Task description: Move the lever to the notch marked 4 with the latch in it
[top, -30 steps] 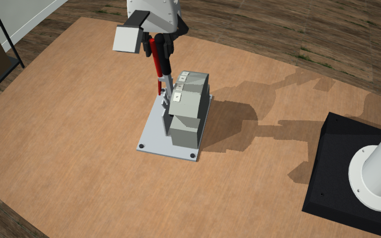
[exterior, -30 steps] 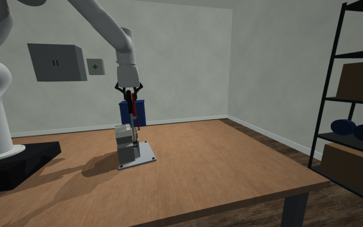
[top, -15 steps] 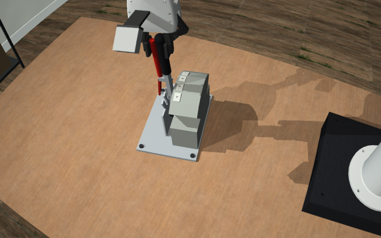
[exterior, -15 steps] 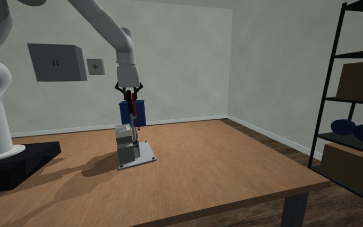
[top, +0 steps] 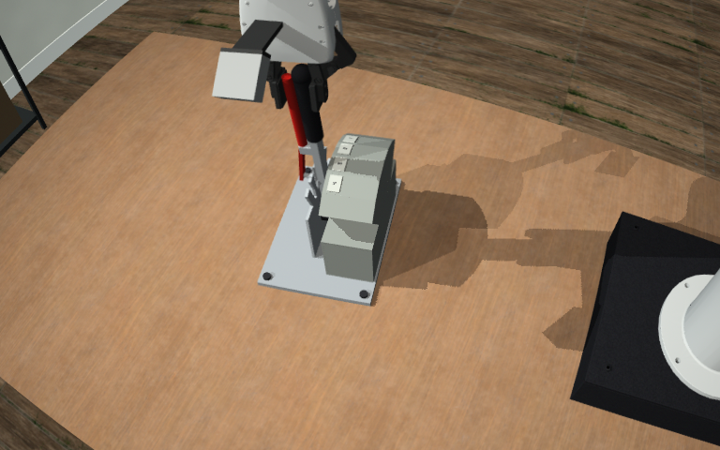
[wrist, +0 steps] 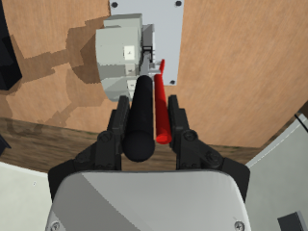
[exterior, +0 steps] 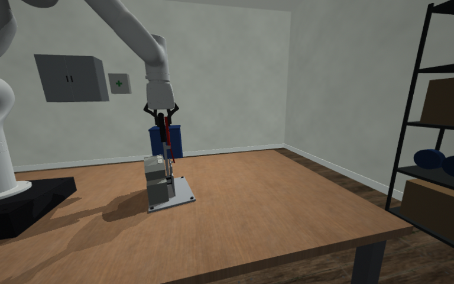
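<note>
Gripping from above, my pincer (wrist: pixel 146 130) is clamped on the upper end of the lever, with the black handle (wrist: pixel 142 122) and the red bar (wrist: pixel 161 106) both caught between its dark fingers. On the wrist view I see the red bar pressed right up against the side of the handle, one finger on the handle's outer side and the other on the bar's outer side.

From the top view, the handle (top: pixel 307 100) and red bar (top: pixel 292 109) run side by side, touching along the gripped stretch, then the bar's lower end drops down beside the grey lever stem (top: pixel 317 161). The lever leans away from the grey notched block (top: pixel 358 203) toward the far end of the base plate (top: pixel 289 265), which sits on the wooden table (top: pixel 158 318) with dark bolts at its near corners.

Small number plates (top: pixel 334 183) line the top edge of the block next to the stem; I cannot read their digits at this size, so I cannot tell which notch the lever stands at, nor see the latch itself.

On the exterior view the arm (exterior: pixel 133 36) comes down nearly vertical over the lever, and the pincer (exterior: pixel 161 117) sits at the very top of the handle, well above the block (exterior: pixel 155 180).
</note>
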